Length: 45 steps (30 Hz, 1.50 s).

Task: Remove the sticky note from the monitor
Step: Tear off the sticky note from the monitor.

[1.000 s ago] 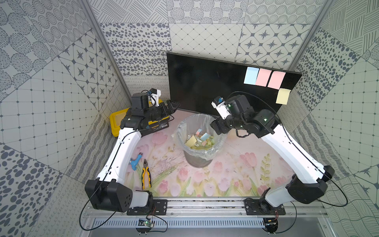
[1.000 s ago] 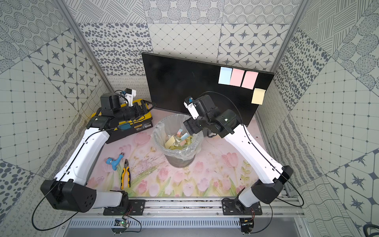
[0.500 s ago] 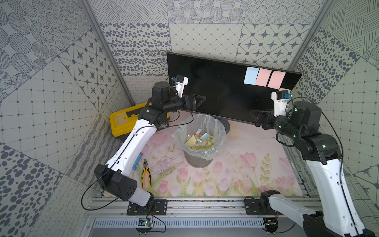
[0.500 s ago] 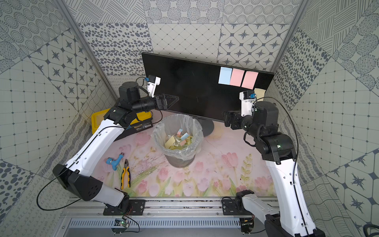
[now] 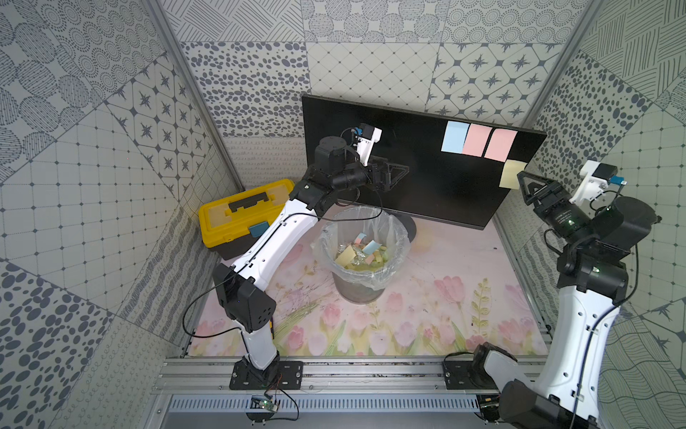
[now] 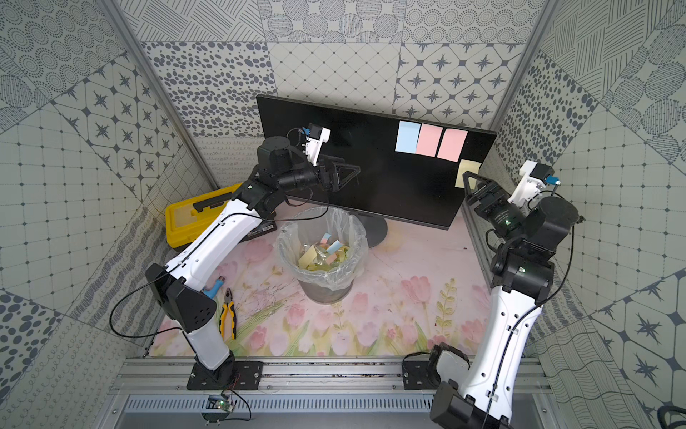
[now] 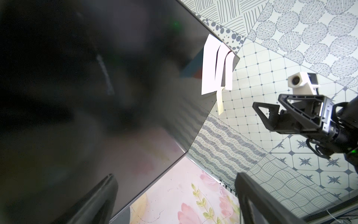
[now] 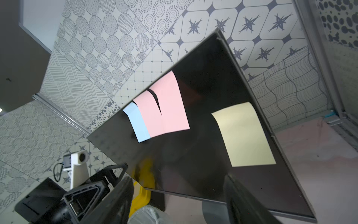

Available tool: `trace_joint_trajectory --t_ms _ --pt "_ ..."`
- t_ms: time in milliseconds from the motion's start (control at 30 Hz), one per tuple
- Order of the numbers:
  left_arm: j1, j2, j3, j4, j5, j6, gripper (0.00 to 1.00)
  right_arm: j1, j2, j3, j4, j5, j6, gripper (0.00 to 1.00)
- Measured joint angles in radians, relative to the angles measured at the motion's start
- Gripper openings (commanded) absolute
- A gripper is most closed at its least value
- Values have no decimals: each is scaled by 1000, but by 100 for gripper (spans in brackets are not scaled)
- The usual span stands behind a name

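monitor base [image 6: 375,228]: half hidden by bin [image 6: 323,291] | yellow note [image 5: 509,171]: corner behind right fingers [image 5: 520,180]

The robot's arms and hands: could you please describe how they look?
The left arm and right arm have white shells, black joints, thin black cables. The left hand and right hand have black triangular open-frame fingers, with white camera mounts.

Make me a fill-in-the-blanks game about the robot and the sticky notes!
1. The monitor has ___ sticky notes stuck on it.
2. Beside the blue note hang two notes coloured ___.
3. The right gripper, jaws open, is nearest the note coloured ___.
4. The left gripper is open and holds ___.

Missing words: four; pink; yellow; nothing.
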Motion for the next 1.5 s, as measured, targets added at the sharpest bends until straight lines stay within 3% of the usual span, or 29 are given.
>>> trace_joint_trajectory --t_ms 167,400,1300,1400,1500 --pt "-21 55 47 17 -22 30 99 -4 73 -3 183 -69 226 67" --pt "-29 117 93 26 -53 60 99 -1 118 -2 234 -90 328 62" --pt "-32 186 171 33 -11 86 99 129 296 102 237 -33 319 43" --pt "-32 186 171 33 -11 86 99 138 309 112 238 -26 315 37" --pt "-32 186 171 33 -11 86 99 145 315 119 236 -23 309 25"
